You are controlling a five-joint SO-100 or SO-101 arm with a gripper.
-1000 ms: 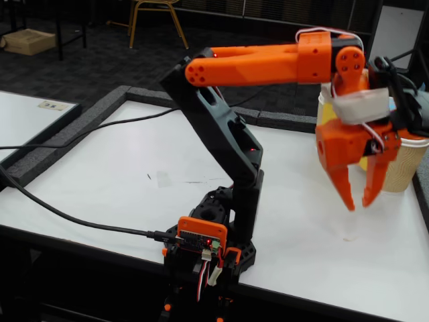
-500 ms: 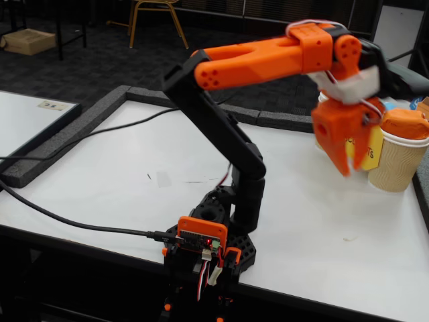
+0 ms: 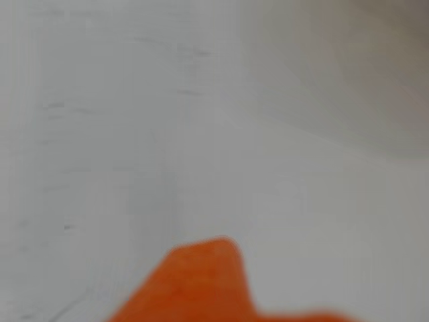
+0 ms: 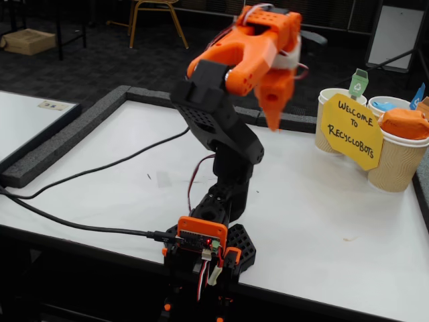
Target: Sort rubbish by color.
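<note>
In the fixed view my gripper (image 4: 273, 121) hangs high above the white table (image 4: 322, 215), pointing down, shut and empty. It is left of and apart from the paper cups. The orange wad (image 4: 404, 124) sits in the top of the nearest right cup (image 4: 395, 161). A bit of the light blue wad (image 4: 383, 105) shows in the cup behind it. The green wad is not in view. The wrist view is blurred and shows only one orange finger (image 3: 201, 282) over bare table.
A third cup (image 4: 327, 117) with a green flag (image 4: 358, 83) stands left of the others, behind a yellow sign (image 4: 352, 131). A dark foam border (image 4: 67, 137) edges the table. Black cables (image 4: 100, 168) cross its left side to the arm's base (image 4: 204, 245).
</note>
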